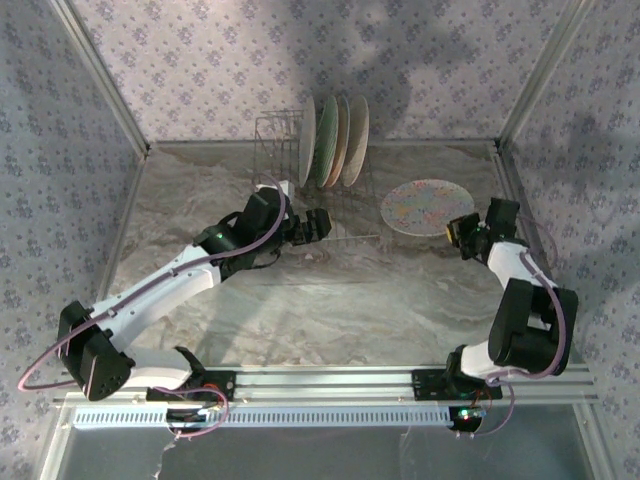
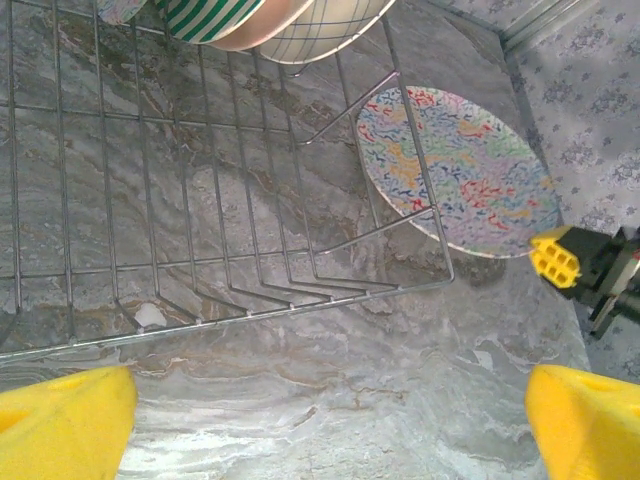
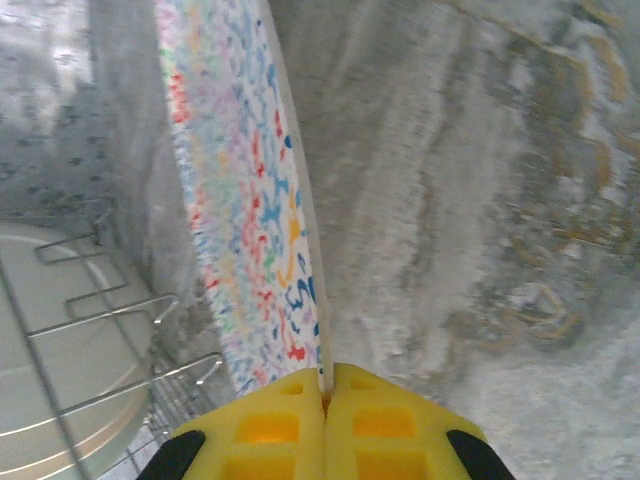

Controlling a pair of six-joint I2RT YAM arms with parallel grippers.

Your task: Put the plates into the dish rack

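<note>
Currently, upright plates [image 1: 335, 140] occupy the far end of the dish rack [image 1: 272, 135] — loading is judged mostly done. Remaining: one mosaic plate [image 1: 425, 207], right of the rack, its rim pinched by the right gripper [image 3: 325, 395]. Fingers of the left gripper [image 1: 318, 225] — spread, empty.

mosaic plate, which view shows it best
Left wrist: the mosaic plate shows most of its patterned face, close. Top external has it whole but small; right wrist sees it edge-on, rim in the right gripper.
</note>
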